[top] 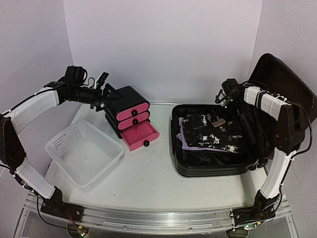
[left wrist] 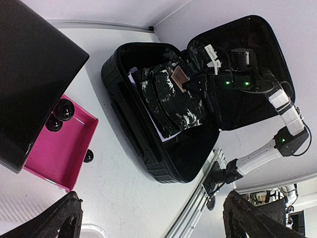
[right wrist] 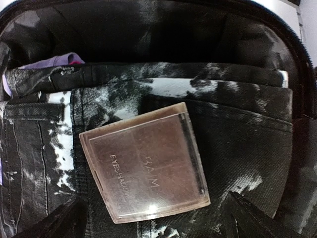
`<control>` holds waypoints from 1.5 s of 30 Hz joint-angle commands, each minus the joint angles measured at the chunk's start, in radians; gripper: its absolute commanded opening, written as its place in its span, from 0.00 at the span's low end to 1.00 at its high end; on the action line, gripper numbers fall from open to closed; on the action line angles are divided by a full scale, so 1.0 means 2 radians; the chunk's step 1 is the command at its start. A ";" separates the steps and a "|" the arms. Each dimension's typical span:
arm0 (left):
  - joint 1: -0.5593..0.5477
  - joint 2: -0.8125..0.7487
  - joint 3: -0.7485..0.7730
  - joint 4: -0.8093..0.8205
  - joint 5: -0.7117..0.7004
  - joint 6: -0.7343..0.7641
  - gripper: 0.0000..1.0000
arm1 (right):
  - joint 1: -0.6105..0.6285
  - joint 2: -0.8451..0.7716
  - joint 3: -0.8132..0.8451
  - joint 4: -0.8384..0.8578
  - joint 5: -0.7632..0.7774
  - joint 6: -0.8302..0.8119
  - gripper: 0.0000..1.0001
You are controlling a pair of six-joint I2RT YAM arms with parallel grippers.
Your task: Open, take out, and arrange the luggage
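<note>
Luggage (top: 208, 167) open, right of top view; right fingers (right wrist: 247, 215) spread above eyeshadow palette (right wrist: 143, 161) on packed jeans (right wrist: 237, 134); left fingers (left wrist: 62, 218) spread, empty.

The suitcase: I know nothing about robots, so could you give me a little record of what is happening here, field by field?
Luggage: open, lid raised to the right
Inside: black-and-white jeans over a lilac garment
On top: eyeshadow palette, lying on the jeans
Right end effector: open, hovering over the palette
Left end effector: open, by the drawer box
Bottom pink drawer: pulled out
</note>
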 commanded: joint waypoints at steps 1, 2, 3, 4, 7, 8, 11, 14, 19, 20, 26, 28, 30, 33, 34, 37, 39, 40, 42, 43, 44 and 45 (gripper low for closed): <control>-0.002 -0.003 0.001 0.024 0.012 0.003 0.99 | 0.001 0.008 0.025 0.003 -0.012 -0.010 0.94; -0.002 -0.003 0.002 0.024 0.013 0.002 0.99 | 0.001 0.010 0.026 0.003 -0.012 -0.010 0.93; -0.002 -0.004 0.002 0.024 0.014 0.002 1.00 | 0.001 0.011 0.027 0.003 -0.014 -0.009 0.92; -0.002 -0.005 0.002 0.024 0.013 0.002 1.00 | 0.001 0.012 0.027 0.003 -0.016 -0.008 0.92; -0.002 -0.006 0.001 0.024 0.009 0.004 0.99 | 0.002 0.017 0.028 0.003 -0.018 -0.003 0.88; -0.002 -0.005 0.001 0.024 0.012 0.003 0.99 | 0.002 0.019 0.029 0.003 -0.018 -0.003 0.87; -0.001 -0.004 0.002 0.025 0.015 0.001 0.99 | 0.002 0.024 0.031 0.003 -0.021 -0.001 0.85; -0.002 -0.009 0.001 0.025 0.011 0.003 0.99 | 0.006 0.026 0.031 0.003 -0.017 0.000 0.86; -0.001 -0.008 0.001 0.025 0.015 0.001 0.99 | 0.011 0.035 0.039 0.002 -0.004 -0.002 0.88; -0.001 -0.009 0.001 0.025 0.014 0.002 0.99 | 0.012 0.035 0.039 0.002 -0.004 -0.002 0.88; -0.002 -0.008 0.001 0.025 0.015 0.001 0.99 | 0.015 0.033 0.039 -0.001 0.030 -0.004 0.77; -0.002 -0.009 0.001 0.025 0.013 0.001 1.00 | 0.016 0.030 0.037 -0.002 0.030 -0.004 0.74; -0.002 -0.010 0.001 0.025 0.011 0.003 0.99 | 0.017 0.024 0.035 -0.002 0.028 -0.002 0.70; -0.002 -0.006 0.001 0.025 0.012 0.002 0.99 | 0.020 0.013 0.034 -0.001 0.028 0.000 0.62; -0.001 -0.006 0.001 0.025 0.013 0.001 0.99 | 0.021 0.010 0.035 0.000 0.028 0.001 0.59; -0.002 -0.008 0.001 0.025 0.011 0.003 0.99 | 0.028 -0.008 0.030 0.006 0.026 0.010 0.55; -0.002 -0.007 0.001 0.025 0.009 0.003 1.00 | 0.036 -0.023 0.024 0.016 0.025 0.016 0.54; -0.002 -0.005 0.001 0.025 0.010 0.003 0.99 | 0.041 -0.031 0.022 0.021 0.024 0.019 0.54; -0.002 -0.002 0.001 0.025 0.013 0.001 0.99 | 0.051 -0.044 0.019 0.032 0.021 0.025 0.53; -0.002 -0.001 0.001 0.025 0.014 0.001 0.99 | 0.058 -0.049 0.017 0.039 0.017 0.029 0.53; -0.002 -0.003 0.001 0.025 0.014 0.001 0.99 | 0.065 -0.053 0.017 0.045 0.014 0.033 0.53; -0.001 -0.004 0.001 0.025 0.011 0.002 0.99 | 0.073 -0.055 0.017 0.052 0.008 0.038 0.53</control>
